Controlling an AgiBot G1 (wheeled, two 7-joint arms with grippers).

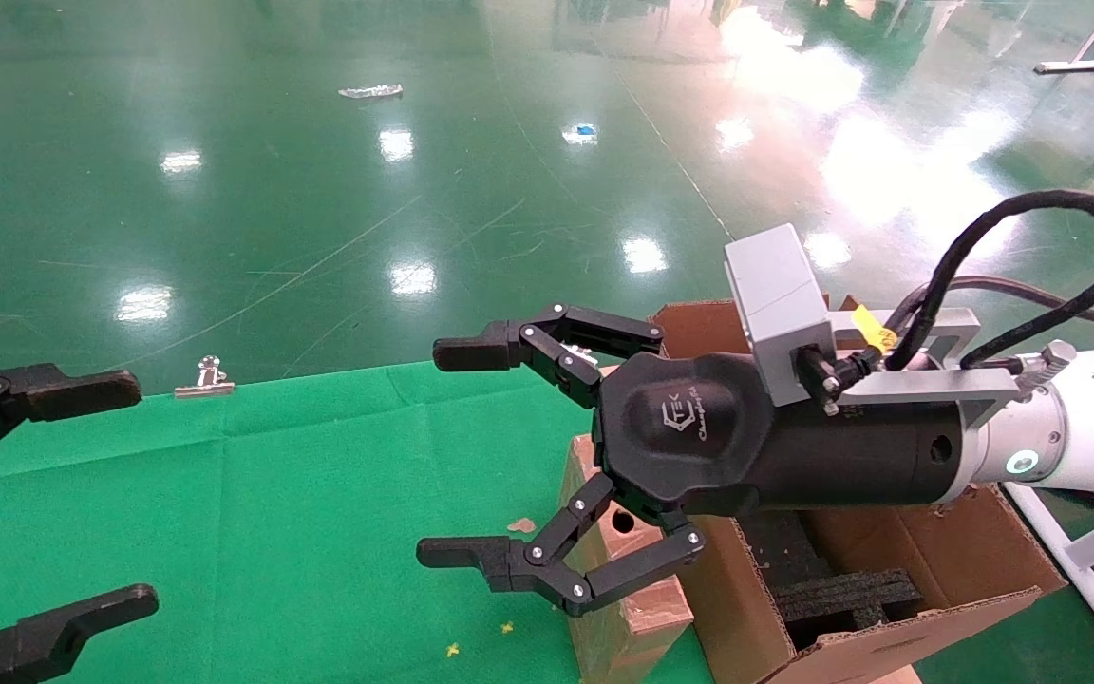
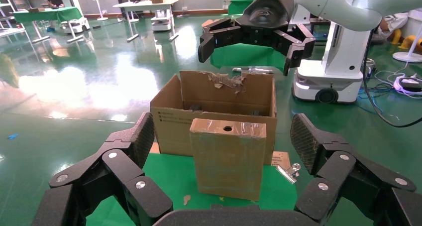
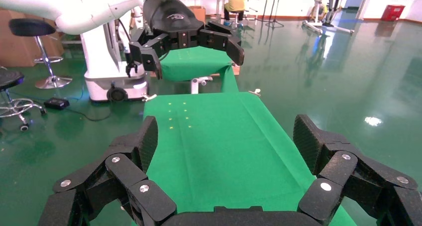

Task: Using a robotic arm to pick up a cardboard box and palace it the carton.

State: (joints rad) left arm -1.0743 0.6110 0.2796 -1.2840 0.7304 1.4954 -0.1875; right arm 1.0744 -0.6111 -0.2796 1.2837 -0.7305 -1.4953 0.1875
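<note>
- Head view: right gripper [image 1: 433, 454], fingers spread, hovers above the cardboard box [image 1: 618, 589].
- The box stands upright beside the carton [image 1: 936, 570].
- Left gripper [image 1: 82, 494] waits spread, well apart.

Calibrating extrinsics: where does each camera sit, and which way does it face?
Head: on the robot's head, looking down at the green cloth table; right gripper open, left gripper open at the edge.
Left wrist: faces the small reddish-brown cardboard box and the large tan carton; own fingers.
Right wrist: looks along the table; own fingers.
Shared: each wrist view shows the other gripper.
</note>
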